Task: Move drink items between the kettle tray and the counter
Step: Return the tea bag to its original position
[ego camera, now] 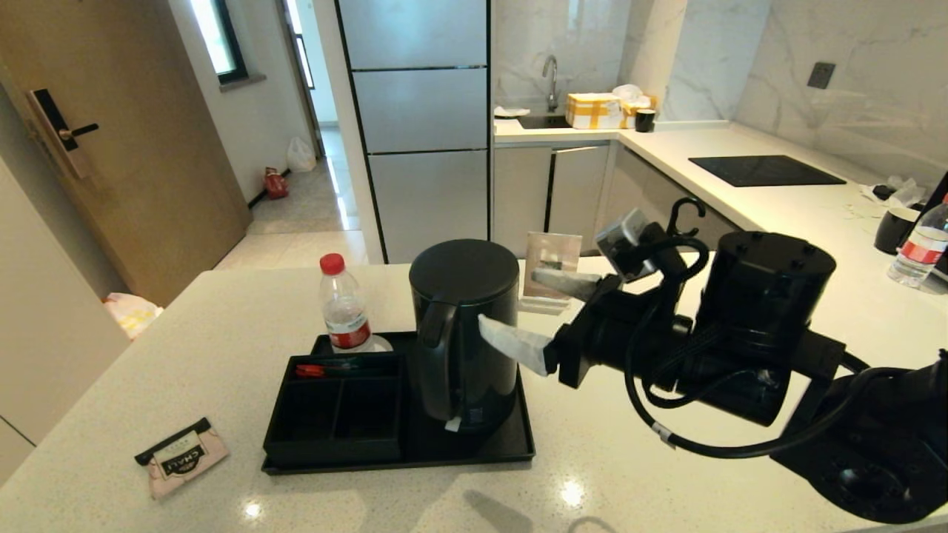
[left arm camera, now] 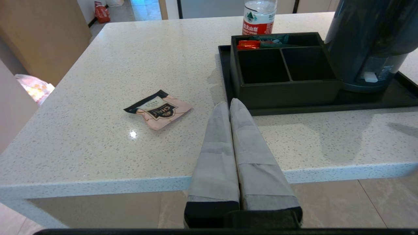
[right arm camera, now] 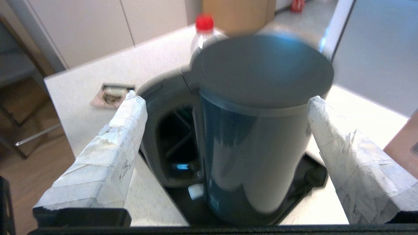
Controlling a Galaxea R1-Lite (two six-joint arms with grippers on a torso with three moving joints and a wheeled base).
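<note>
The matte-black kettle (ego camera: 465, 333) stands upright on the right half of the black tray (ego camera: 511, 446), hiding the round base. My right gripper (ego camera: 508, 297) is open at the kettle's right side. In the right wrist view its taped fingers flank the kettle (right arm camera: 258, 130) without touching, and the gripper (right arm camera: 223, 98) is below the lid rim. The pink CHALI sachet (ego camera: 181, 457) lies flat on the counter (ego camera: 222, 355), left of the tray. My left gripper (left arm camera: 229, 102) is shut on nothing, held off the counter's front edge. The sachet (left arm camera: 158, 109) lies ahead of it.
A divided compartment box (ego camera: 333, 414) fills the tray's left half, with red and green packets at its back. A red-capped water bottle (ego camera: 344, 307) stands behind it. A small card stand (ego camera: 550, 270) is behind the kettle. A second bottle (ego camera: 918, 248) and a black mug (ego camera: 895, 229) stand far right.
</note>
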